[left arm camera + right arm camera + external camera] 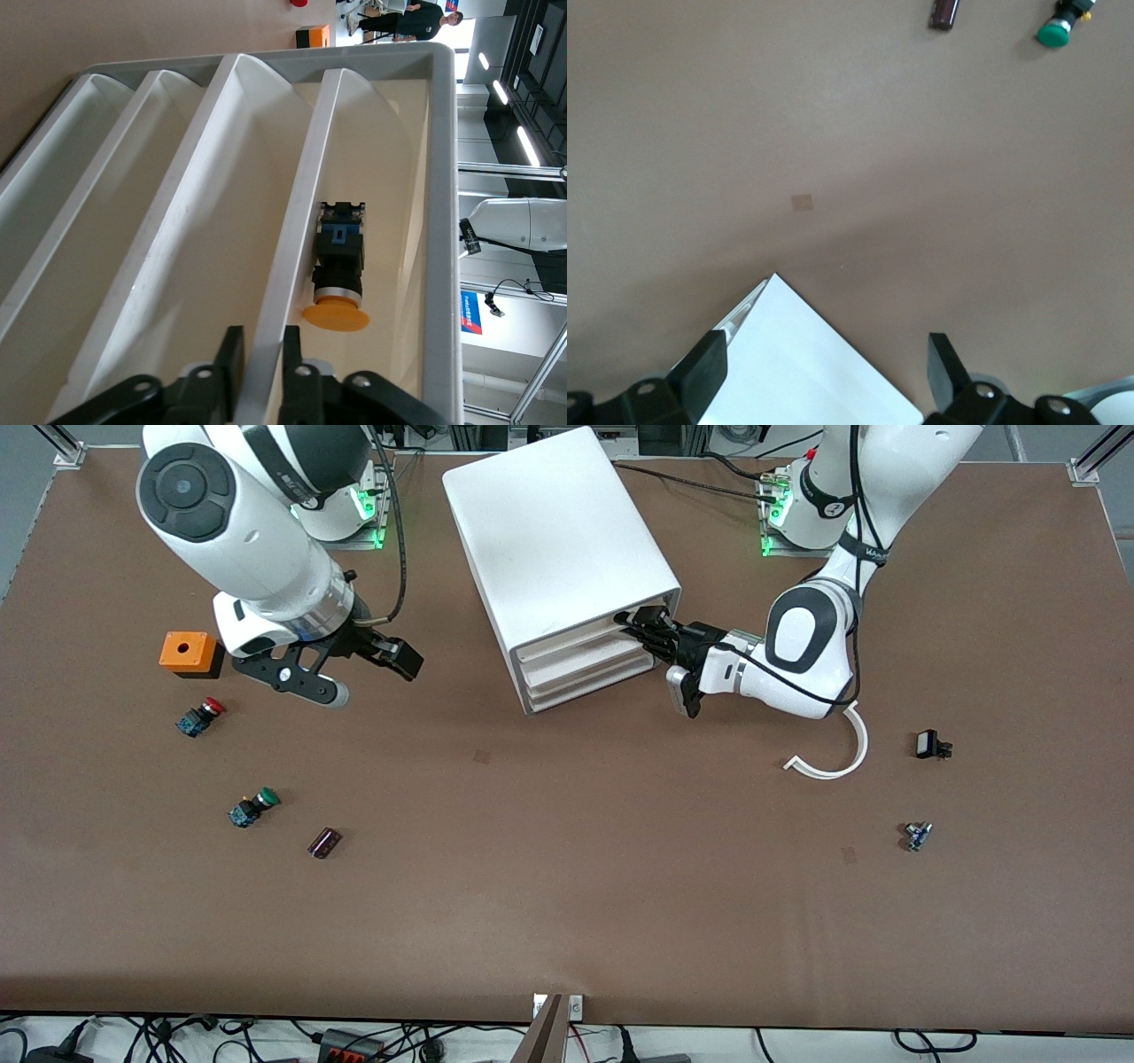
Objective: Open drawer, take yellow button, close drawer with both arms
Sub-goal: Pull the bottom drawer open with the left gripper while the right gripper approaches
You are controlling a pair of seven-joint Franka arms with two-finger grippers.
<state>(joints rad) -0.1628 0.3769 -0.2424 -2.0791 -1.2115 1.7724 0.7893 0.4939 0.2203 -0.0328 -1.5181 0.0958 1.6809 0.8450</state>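
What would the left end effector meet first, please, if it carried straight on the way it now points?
Probably the drawer itself: the left end effector straddles a divider wall at its front. The button lies just to one side, in the neighbouring compartment, though depth is unclear.

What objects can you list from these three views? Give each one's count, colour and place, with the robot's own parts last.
cabinet: 1, white, between the arm bases.
drawer: 1, white, top of three.
button: 1, orange-yellow cap, in the drawer.
red-capped button: 1, toward the right arm's end.
green-capped button: 1, nearer the front camera.
orange box: 1, beside the red-capped button.
white curved strip: 1, toward the left arm's end.
left gripper: black, astride a drawer divider.
right gripper: black, open, over the cabinet's corner.
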